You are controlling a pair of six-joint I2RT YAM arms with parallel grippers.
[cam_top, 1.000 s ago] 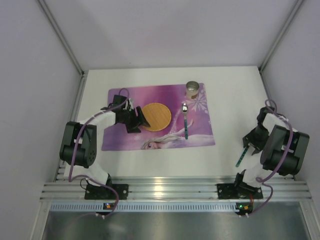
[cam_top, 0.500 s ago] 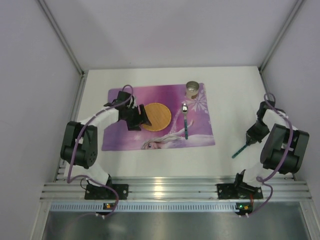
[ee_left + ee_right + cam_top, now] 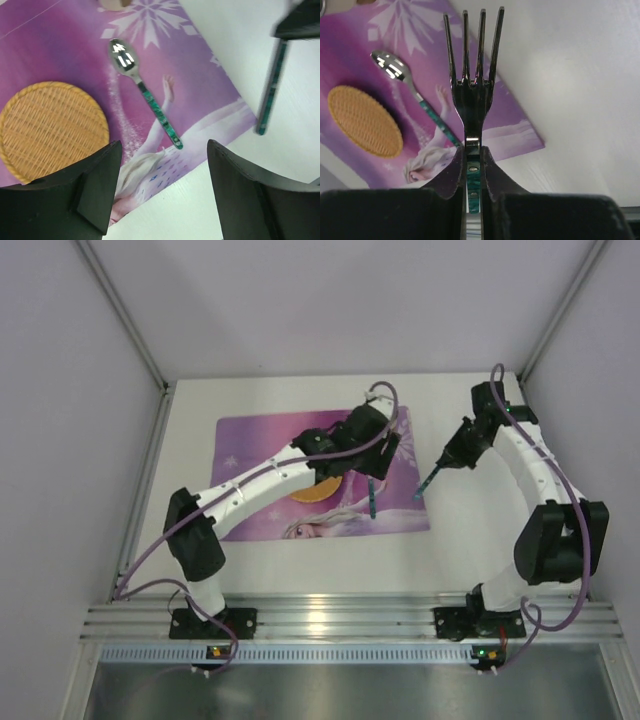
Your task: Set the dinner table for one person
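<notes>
The white dinner table [image 3: 300,560] carries a purple placemat [image 3: 250,440]. On the mat lie a round wicker plate [image 3: 50,130] and a green-handled spoon [image 3: 145,95]. My left gripper [image 3: 164,145] is open and empty, held above the mat's far right corner; in the top view it [image 3: 372,445] hides the cup. My right gripper [image 3: 472,150] is shut on a green-handled fork [image 3: 472,75] and holds it in the air, tines forward, over the mat's right edge. In the top view the fork [image 3: 430,483] hangs below the right gripper [image 3: 452,455].
The cup's base [image 3: 112,4] just shows at the top of the left wrist view. Grey walls close in the table on three sides. A silver rail [image 3: 340,615] runs along the near edge. The right arm [image 3: 530,470] stands over the table's right side.
My left arm has swung from the wicker plate's left side across to the right, over the cup and spoon. My right arm has carried the fork away from the near right, up beside the mat.
</notes>
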